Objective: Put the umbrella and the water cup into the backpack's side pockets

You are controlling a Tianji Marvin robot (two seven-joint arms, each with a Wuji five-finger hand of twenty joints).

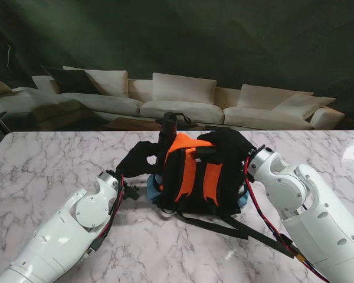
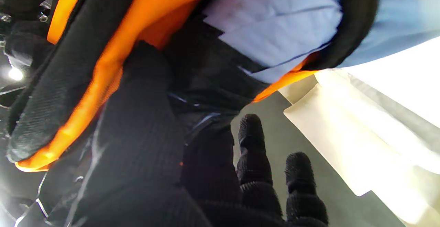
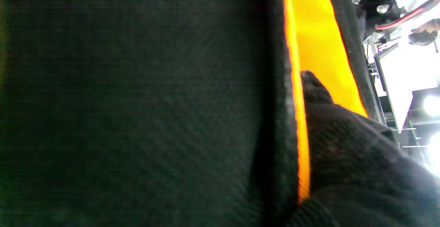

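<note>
seeing the backpack [image 1: 192, 174] upright mid-counter [image 1: 59, 159], orange back panel and black straps facing us, blue fabric showing at its base. our left hand [image 1: 137, 158], in a black glove, is against the backpack's left side. a dark cylinder, likely the umbrella [image 1: 168, 127], stands up out of that side near the top; we can't tell whether the hand grips it. in the left wrist view two fingers [image 2: 252, 144] stick out free and apart, while a wider gloved part lies against the black and orange fabric. so the left hand is partly spread and touching the bag, but we can't tell if it's actually holding anything. our right hand [image 1: 231, 144] sits on the backpack's upper right side. the right wrist view shows only one fingertip [image 3: 311, 86] pressed on the orange strip beside black fabric; whether it's grasping is unclear. water cup: can't make it out in any view.
</note>
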